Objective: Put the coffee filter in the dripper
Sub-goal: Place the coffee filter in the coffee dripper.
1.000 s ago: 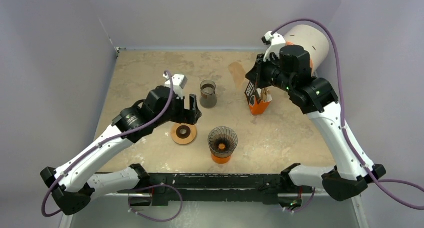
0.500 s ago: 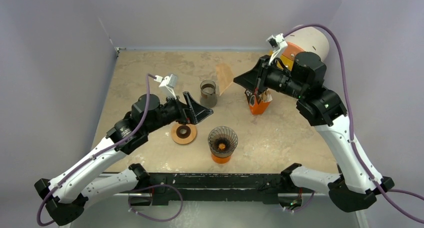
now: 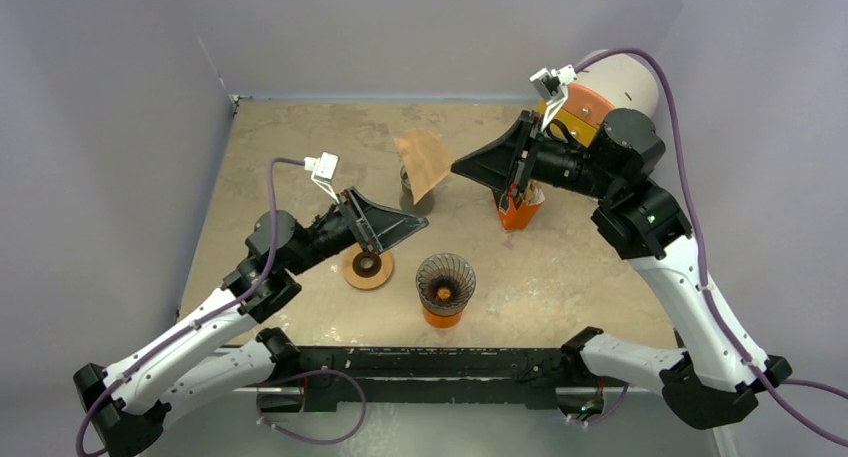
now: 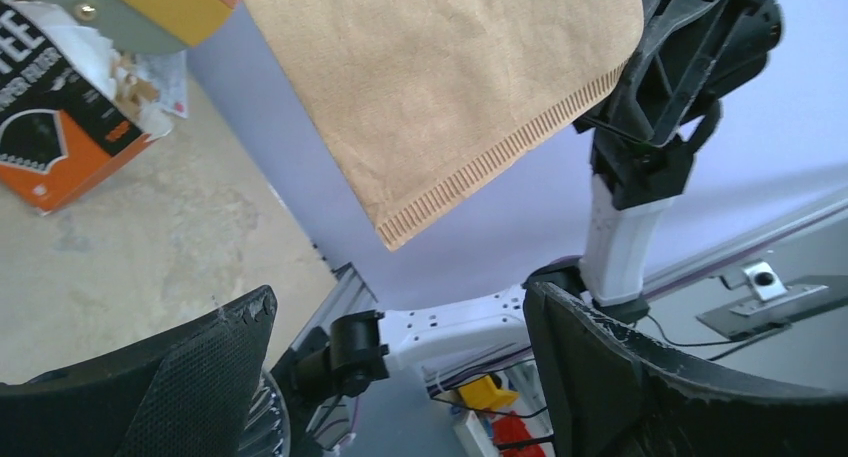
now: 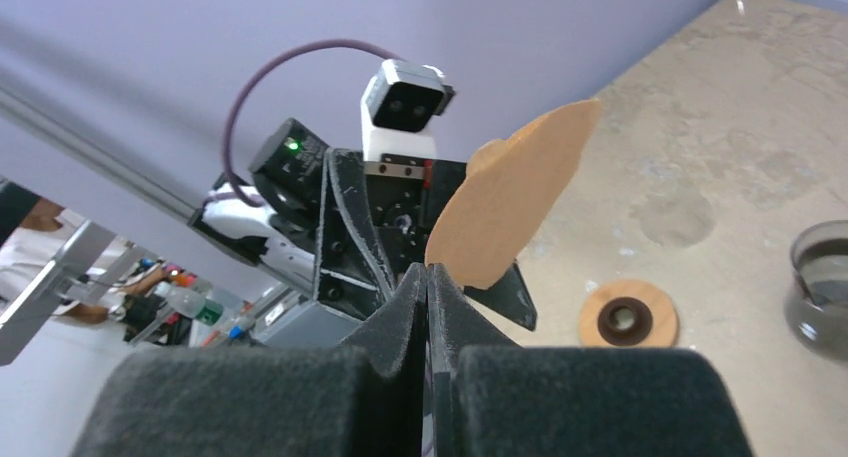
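My right gripper (image 3: pixel 457 166) is shut on a brown paper coffee filter (image 3: pixel 423 162) and holds it in the air above the middle of the table. The filter also shows in the right wrist view (image 5: pixel 510 197), pinched at its lower tip, and in the left wrist view (image 4: pixel 440 87). The wire dripper (image 3: pixel 445 283) on its orange base stands on the table near the front, below the filter. My left gripper (image 3: pixel 415 229) is open and empty, raised and tilted up toward the filter, a short way below it.
An orange filter box (image 3: pixel 516 206) stands under the right arm. A glass beaker (image 3: pixel 415 198) stands behind the filter. A round wooden disc with a dark ring (image 3: pixel 367 266) lies left of the dripper. A large cylinder (image 3: pixel 620 82) lies at the back right.
My right gripper lifted the filter out of the box and carried it left toward the middle. My left gripper rose from the disc and tilted up toward the filter.
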Robot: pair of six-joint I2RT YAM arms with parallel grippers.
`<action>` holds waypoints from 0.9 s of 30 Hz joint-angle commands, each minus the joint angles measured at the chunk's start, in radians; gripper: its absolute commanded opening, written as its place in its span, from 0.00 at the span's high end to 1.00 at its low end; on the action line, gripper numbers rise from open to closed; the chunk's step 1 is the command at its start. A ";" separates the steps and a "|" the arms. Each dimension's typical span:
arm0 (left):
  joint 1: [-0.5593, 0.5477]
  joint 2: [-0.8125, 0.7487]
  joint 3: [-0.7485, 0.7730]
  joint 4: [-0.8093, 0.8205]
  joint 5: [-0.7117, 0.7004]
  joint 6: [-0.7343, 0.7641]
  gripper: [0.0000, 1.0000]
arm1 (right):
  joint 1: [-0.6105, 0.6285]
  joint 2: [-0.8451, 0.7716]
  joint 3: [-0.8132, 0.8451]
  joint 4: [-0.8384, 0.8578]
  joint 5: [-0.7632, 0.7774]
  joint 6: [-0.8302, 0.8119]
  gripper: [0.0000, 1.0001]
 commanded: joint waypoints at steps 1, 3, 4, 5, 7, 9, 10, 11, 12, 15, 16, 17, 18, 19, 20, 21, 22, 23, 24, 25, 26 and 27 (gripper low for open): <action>0.005 0.004 -0.043 0.270 0.053 -0.091 0.07 | 0.013 -0.017 -0.021 0.127 -0.103 0.068 1.00; 0.006 0.022 -0.051 0.328 0.069 -0.111 0.07 | 0.019 -0.017 -0.025 0.137 -0.117 0.075 1.00; 0.006 0.030 -0.052 0.354 0.078 -0.122 0.07 | 0.023 -0.020 -0.029 0.143 -0.122 0.081 1.00; 0.006 0.038 -0.051 0.378 0.085 -0.131 0.07 | 0.026 -0.023 -0.035 0.155 -0.130 0.085 1.00; 0.006 0.051 -0.051 0.418 0.097 -0.143 0.08 | 0.031 -0.032 -0.048 0.175 -0.143 0.095 1.00; 0.006 0.062 -0.048 0.437 0.103 -0.151 0.10 | 0.035 -0.041 -0.057 0.198 -0.157 0.106 1.00; 0.006 0.067 -0.048 0.446 0.105 -0.154 0.11 | 0.036 -0.046 -0.062 0.210 -0.166 0.111 1.00; 0.006 0.071 -0.048 0.457 0.107 -0.157 0.12 | 0.038 -0.053 -0.068 0.223 -0.173 0.117 1.00; 0.006 0.076 -0.048 0.471 0.110 -0.160 0.14 | 0.039 -0.059 -0.071 0.231 -0.178 0.121 1.00; 0.006 0.087 -0.048 0.512 0.125 -0.169 0.19 | 0.038 -0.076 -0.075 0.225 -0.176 0.117 1.00; 0.005 0.089 -0.047 0.525 0.132 -0.172 0.21 | 0.038 -0.083 -0.078 0.221 -0.176 0.114 1.00; 0.006 0.092 -0.047 0.534 0.139 -0.173 0.23 | 0.039 -0.089 -0.082 0.216 -0.176 0.111 1.00; 0.006 0.095 -0.047 0.545 0.151 -0.175 0.24 | 0.038 -0.095 -0.088 0.221 -0.181 0.112 1.00; 0.006 0.096 -0.049 0.557 0.159 -0.175 0.26 | 0.038 -0.102 -0.098 0.232 -0.186 0.116 1.00; 0.006 0.096 -0.053 0.565 0.161 -0.175 0.28 | 0.038 -0.106 -0.108 0.241 -0.189 0.125 1.00; 0.006 0.094 -0.056 0.578 0.163 -0.175 0.30 | 0.038 -0.113 -0.118 0.249 -0.191 0.129 1.00; 0.007 0.091 -0.060 0.588 0.164 -0.176 0.33 | 0.038 -0.121 -0.127 0.253 -0.190 0.131 1.00; 0.006 0.091 -0.060 0.595 0.166 -0.174 0.35 | 0.038 -0.127 -0.135 0.253 -0.187 0.131 1.00; 0.006 0.090 -0.061 0.599 0.171 -0.171 0.38 | 0.038 -0.133 -0.140 0.253 -0.185 0.131 1.00; 0.007 0.089 -0.059 0.604 0.174 -0.169 0.40 | 0.038 -0.139 -0.146 0.252 -0.183 0.131 1.00; 0.006 0.089 -0.057 0.608 0.176 -0.169 0.42 | 0.038 -0.145 -0.153 0.250 -0.181 0.128 1.00; 0.006 0.089 -0.055 0.612 0.180 -0.168 0.45 | 0.038 -0.153 -0.158 0.245 -0.174 0.125 1.00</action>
